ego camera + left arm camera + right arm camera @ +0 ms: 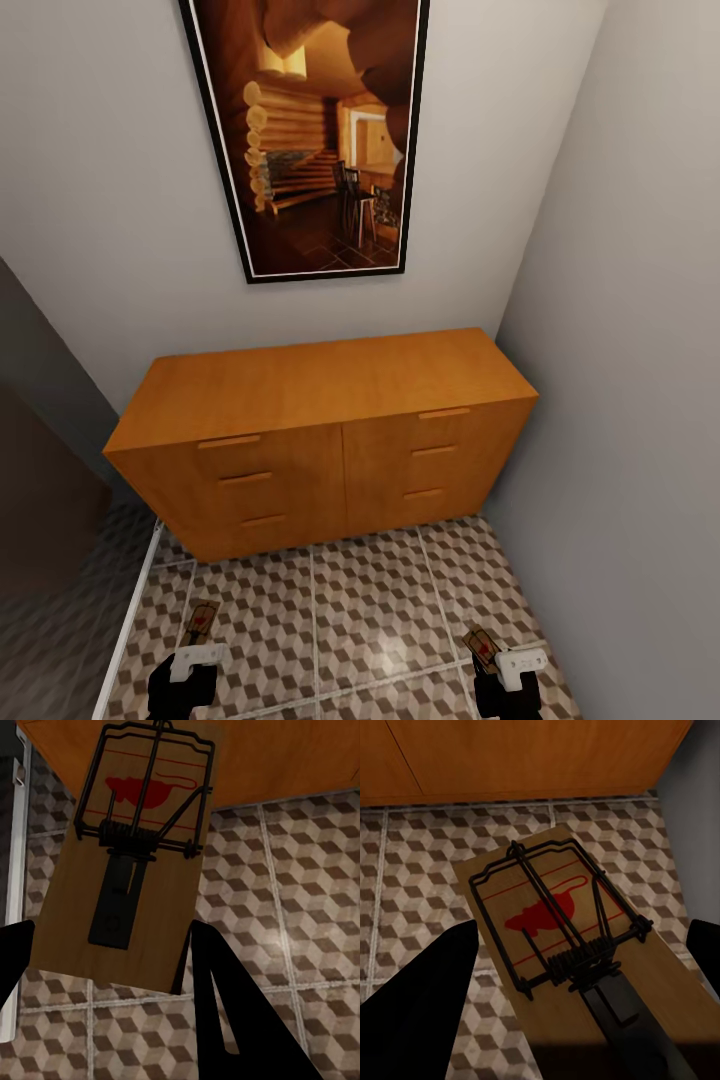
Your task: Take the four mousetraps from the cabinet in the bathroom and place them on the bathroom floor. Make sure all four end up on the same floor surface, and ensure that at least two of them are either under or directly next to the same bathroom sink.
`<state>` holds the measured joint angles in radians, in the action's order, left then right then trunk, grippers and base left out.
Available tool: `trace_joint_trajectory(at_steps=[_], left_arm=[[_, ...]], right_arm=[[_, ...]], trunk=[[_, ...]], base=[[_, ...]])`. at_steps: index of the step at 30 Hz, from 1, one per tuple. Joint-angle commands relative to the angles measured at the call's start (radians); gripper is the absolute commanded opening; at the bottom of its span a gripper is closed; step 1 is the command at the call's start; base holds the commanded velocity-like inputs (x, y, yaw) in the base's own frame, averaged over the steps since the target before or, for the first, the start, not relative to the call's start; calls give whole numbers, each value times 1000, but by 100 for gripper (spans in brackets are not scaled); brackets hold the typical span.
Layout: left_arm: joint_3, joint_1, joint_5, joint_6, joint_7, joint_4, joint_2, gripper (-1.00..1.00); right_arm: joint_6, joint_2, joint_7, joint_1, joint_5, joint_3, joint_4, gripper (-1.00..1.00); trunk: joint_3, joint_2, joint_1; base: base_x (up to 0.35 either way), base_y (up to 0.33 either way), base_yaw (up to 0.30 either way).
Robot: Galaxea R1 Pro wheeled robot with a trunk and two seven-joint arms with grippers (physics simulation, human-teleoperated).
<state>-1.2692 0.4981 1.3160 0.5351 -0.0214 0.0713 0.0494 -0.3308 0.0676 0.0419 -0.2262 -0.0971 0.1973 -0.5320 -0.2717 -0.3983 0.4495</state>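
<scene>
Both grippers' mousetraps (203,622) (481,646) hang over cube-patterned bathroom floor (370,610).

The cabinet (320,440) was smooth orange-brown wood with a soft satin sheen. Each mousetrap (127,862) (562,937) was matt pale wood carrying dark metal wire and a red print. The bathroom floor (370,610) tiles looked glossy, catching a highlight.

No words, brand names or numbers can be read anywhere. The only printed marks are a red mouse shape and thin red lines on the wooden board of each mousetrap (127,862) (562,937). The framed picture (310,130) on the wall carries no lettering.
</scene>
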Motion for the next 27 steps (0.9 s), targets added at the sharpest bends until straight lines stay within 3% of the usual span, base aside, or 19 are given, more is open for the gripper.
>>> trace_joint_trajectory(at_steps=[1,27], left_arm=[[-7,0,-1,2,-8,1,0,-100],[-7,0,-1,2,-8,1,0,-100]], right_arm=[[-4,1,4,-1,-10,8,0,-100],[-4,1,4,-1,-10,8,1,-100]], trunk=[[-2,-2,0],[-2,-2,0]], base=[[0,0,0],[0,0,0]])
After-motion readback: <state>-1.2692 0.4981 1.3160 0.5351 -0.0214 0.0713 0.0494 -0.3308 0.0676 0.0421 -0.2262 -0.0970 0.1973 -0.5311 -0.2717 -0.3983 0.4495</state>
